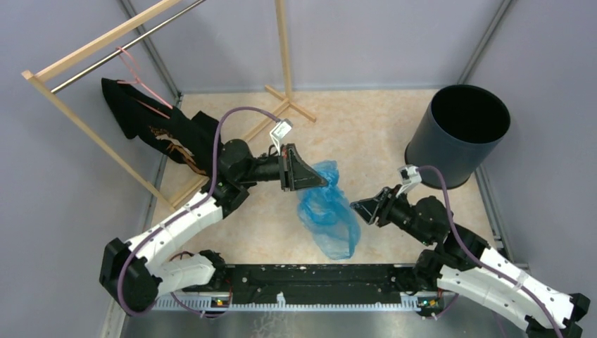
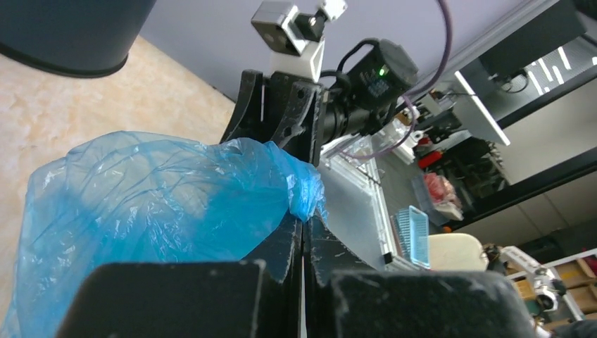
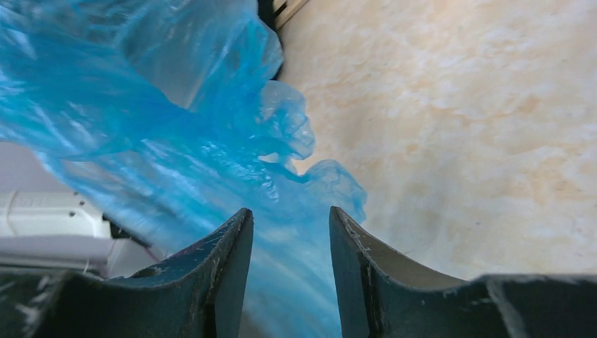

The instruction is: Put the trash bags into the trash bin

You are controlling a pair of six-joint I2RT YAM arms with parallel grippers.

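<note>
Blue and wrinkled, the plastic bag (image 1: 328,211) is near the middle of the desk (image 1: 380,127). Its upper corner is clenched tight in my left jaws, and from there it reaches toward the near edge. My right jaws are released and stand apart just beside the bag on its right, with blue film showing in the gap between them. The dark round bin (image 1: 440,151) stands upright at the far right corner, well apart from the bag.

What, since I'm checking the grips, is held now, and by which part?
The left gripper pinches the trash bag by a bunched corner. The right gripper is open beside the film, holding nothing.
</note>
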